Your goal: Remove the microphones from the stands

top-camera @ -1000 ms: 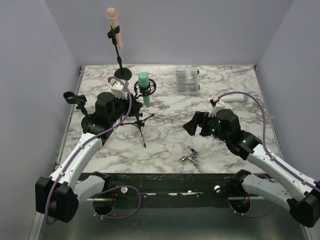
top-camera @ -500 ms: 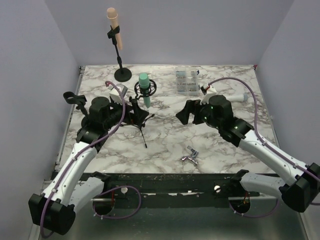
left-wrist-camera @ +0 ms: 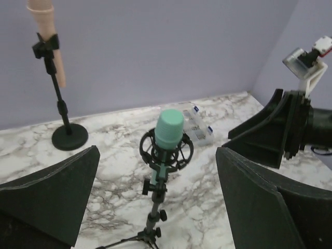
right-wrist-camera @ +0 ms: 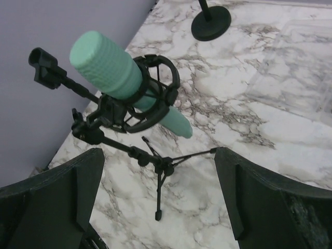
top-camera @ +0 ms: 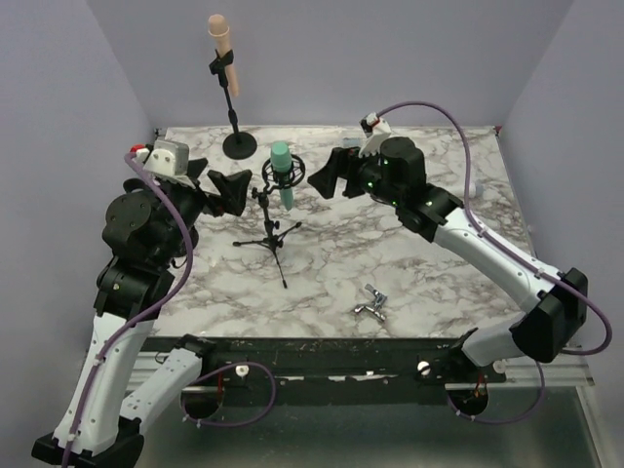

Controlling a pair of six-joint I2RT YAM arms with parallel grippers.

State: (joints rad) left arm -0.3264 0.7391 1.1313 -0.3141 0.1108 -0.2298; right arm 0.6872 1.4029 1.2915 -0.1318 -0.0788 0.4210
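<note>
The top camera is looking down from high behind the near edge of the marble table (top-camera: 439,263), taking in all of it. The left wrist camera is facing nearly level across it, close to the green microphone (left-wrist-camera: 169,129), while the right wrist camera is looking steeply down from the opposite side. All three are sharing the microphone, its tripod stand (left-wrist-camera: 156,194) and the round-based stand (left-wrist-camera: 69,137) behind.

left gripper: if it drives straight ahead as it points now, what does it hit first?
Most likely the green microphone in its shock mount: in the left wrist view it sits centred between the fingers of the open left gripper. Depth is unclear, so the mount's ring could touch first.
</note>
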